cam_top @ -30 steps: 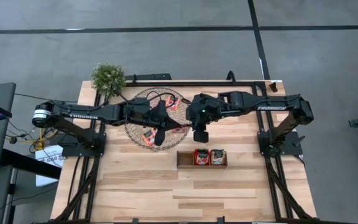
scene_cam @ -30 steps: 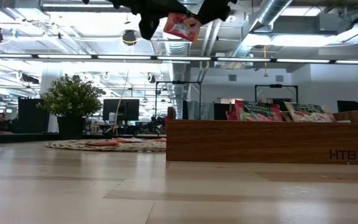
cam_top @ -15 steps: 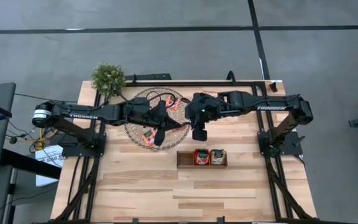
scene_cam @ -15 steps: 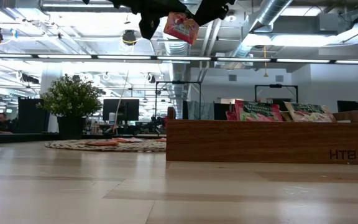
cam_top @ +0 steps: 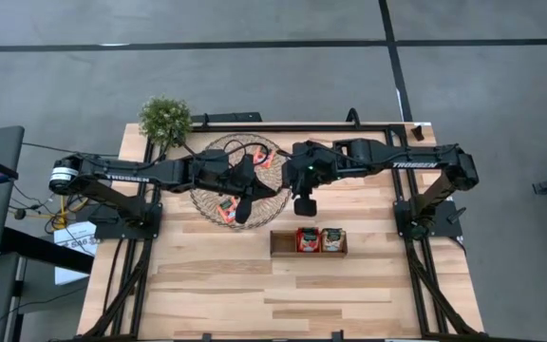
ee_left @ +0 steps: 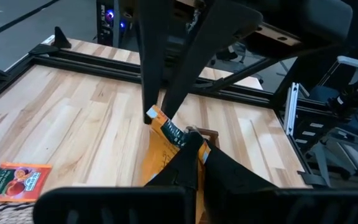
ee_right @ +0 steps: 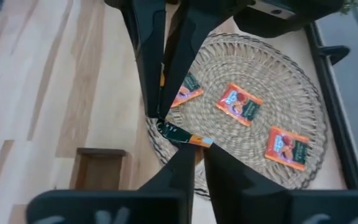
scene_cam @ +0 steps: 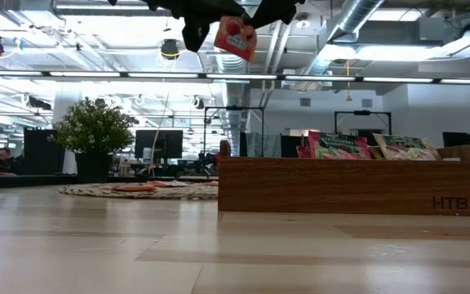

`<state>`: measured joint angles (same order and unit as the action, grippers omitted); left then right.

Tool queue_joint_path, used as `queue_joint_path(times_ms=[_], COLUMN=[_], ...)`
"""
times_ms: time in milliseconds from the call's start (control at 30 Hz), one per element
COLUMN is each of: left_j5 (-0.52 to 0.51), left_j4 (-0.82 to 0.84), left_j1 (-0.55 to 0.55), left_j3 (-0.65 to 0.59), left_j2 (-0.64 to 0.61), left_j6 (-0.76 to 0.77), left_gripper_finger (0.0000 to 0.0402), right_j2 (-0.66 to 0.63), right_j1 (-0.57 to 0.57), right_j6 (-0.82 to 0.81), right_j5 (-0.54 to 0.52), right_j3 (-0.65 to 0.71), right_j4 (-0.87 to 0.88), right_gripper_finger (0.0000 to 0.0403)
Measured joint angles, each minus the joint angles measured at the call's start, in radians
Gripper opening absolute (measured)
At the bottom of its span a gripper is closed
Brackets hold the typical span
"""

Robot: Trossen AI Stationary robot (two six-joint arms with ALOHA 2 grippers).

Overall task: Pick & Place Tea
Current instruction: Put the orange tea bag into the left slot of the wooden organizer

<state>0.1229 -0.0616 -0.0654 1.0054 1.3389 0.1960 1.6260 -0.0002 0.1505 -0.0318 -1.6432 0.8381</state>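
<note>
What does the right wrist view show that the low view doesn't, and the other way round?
Only the right wrist view looks down on the woven mat, with three loose tea sachets countable on it, plus an empty tray compartment. Only the low view shows the whole potted plant and the standing sachets filed in the tray. Both show the wooden tray and one red sachet held in the air, pinched by the left gripper and the right gripper.
</note>
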Motion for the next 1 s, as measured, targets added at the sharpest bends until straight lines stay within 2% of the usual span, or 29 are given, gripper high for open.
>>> queue_joint_path(times_ms=[100,333,600,767,1000], left_j5=[0.002,0.003,0.055,0.098,0.148], left_j4=[0.001,0.0,0.0,-0.019,-0.021], left_j1=[0.0,-0.005,-0.042,-0.053,-0.053], left_j3=[0.0,0.0,0.0,0.0,0.0], left_j2=[0.0,0.0,0.0,0.0,0.0], left_j6=[0.0,-0.004,0.027,0.061,0.083], left_gripper_finger=[0.0,0.0,0.0,0.0,0.0], right_j2=[-0.001,-0.005,-0.005,-0.006,-0.001], right_j1=[0.005,0.019,0.048,0.055,0.043], right_j6=[-0.001,-0.027,-0.021,0.021,0.067], right_j5=[0.004,0.012,0.015,0.007,0.006], right_j3=[0.0,0.0,-0.078,-0.13,-0.132], right_j4=[0.006,0.055,0.187,0.163,0.16], right_gripper_finger=[0.0005,0.0001,0.0008,0.0008,0.0018])
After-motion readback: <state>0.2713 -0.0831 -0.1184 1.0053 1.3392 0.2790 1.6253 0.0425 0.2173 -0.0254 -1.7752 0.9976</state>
